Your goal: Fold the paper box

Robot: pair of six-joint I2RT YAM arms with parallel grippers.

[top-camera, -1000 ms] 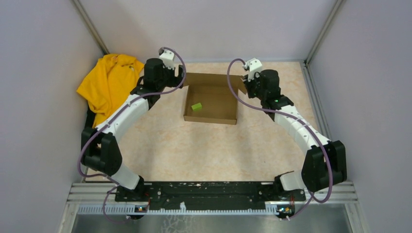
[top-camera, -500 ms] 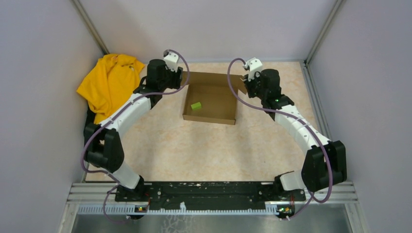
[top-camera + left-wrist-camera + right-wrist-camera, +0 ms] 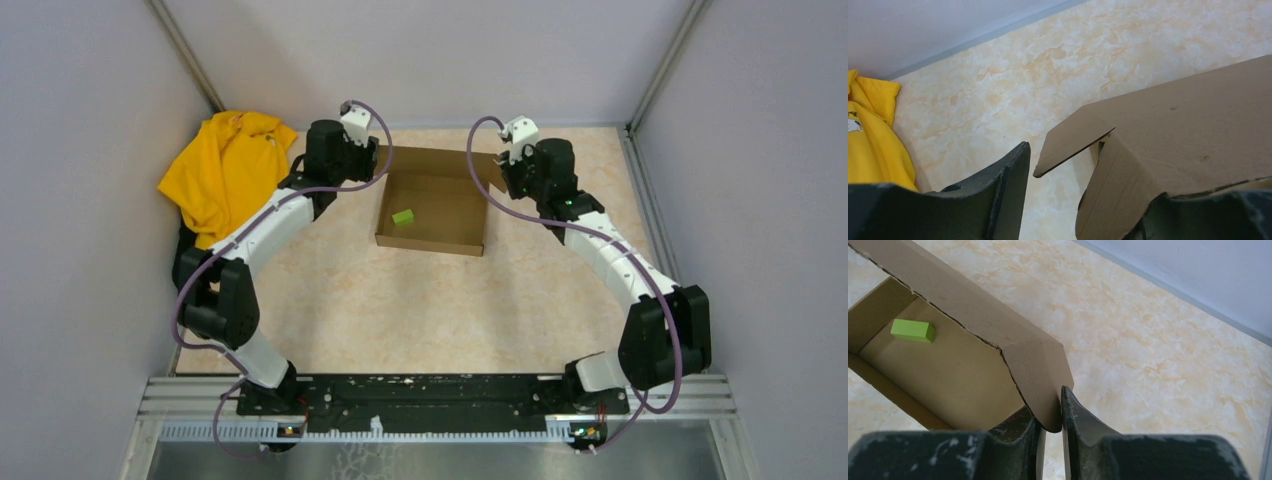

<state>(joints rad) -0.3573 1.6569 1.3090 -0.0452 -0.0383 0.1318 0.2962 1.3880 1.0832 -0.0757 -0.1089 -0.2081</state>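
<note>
Pinched a flap of the box point(image 3: 430, 215) tight in the right claw point(image 3: 1050, 415), upper centre; straddled the opposite corner with the left claw point(image 3: 1088, 180) spread. Noted a green block point(image 3: 912, 330) inside.

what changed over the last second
The left gripper moved down slightly and partly closed at the paper box's far-left corner flap, which its open jaws now straddle. The right gripper stayed shut on the right flap. The box, green block and yellow cloth stayed about where they were.
</note>
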